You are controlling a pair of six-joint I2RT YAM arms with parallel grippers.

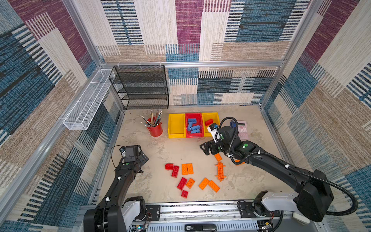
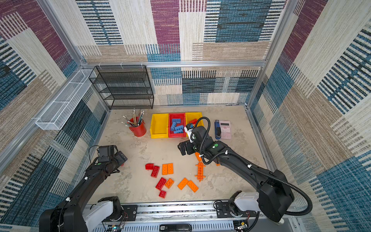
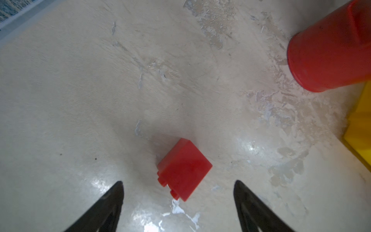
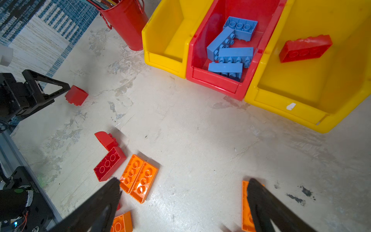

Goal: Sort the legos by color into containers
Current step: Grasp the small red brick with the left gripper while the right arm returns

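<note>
On the left gripper [image 3: 178, 181] the jaws gape empty. A small red brick [image 3: 184, 169] lies on the desk [image 3: 80, 100] just ahead between their tips, turned corner-on, short of the red cup [image 3: 329, 54]. The right gripper [image 4: 183, 179], equally open, is farther away.

Right yellow bin [image 1: 210, 117], one red brick [image 1: 218, 157] partly hidden behind right arm [image 1: 271, 163].

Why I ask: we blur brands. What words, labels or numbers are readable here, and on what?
"50", seemingly: white tag on the black device at the front edge.
White label on the right arm's wrist: print too blurred to read.
Pink calculator: keys too small to read.
Nothing else legible.
</note>
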